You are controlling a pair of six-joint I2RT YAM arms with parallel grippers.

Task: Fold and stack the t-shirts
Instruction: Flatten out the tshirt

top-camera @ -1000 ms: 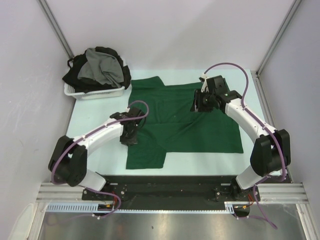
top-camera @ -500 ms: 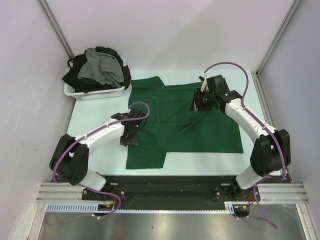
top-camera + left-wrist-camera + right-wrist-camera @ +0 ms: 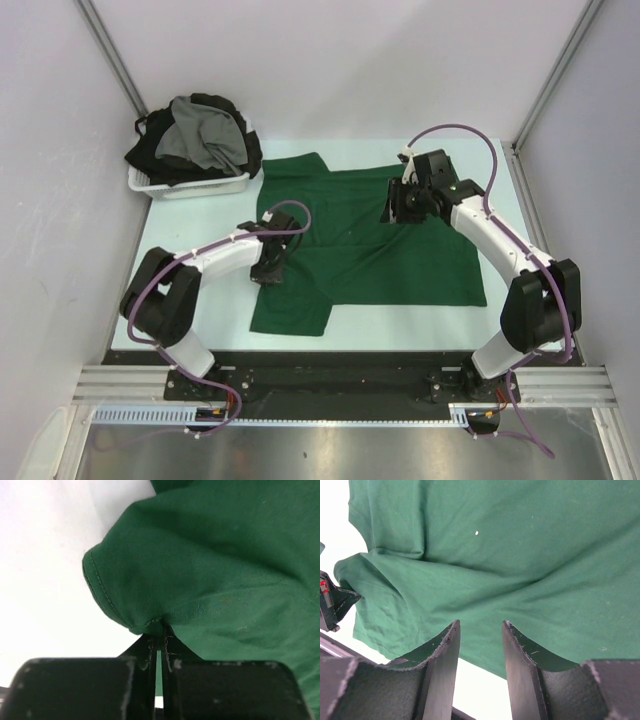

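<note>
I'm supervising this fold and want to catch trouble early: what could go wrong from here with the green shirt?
1. The left gripper pinches only a thin bit of edge on the dark green cotton t-shirt; the fabric may slip out when lifted.
2. The right gripper is open above the shirt, holding nothing, so a one-sided pull could drag or bunch the cloth instead of folding it.

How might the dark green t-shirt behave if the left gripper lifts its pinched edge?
Probably floppy: the dark green t-shirt bunches into soft folds at the shut left gripper. It would likely drape and trail, not lift flat, since most lies spread out.
</note>
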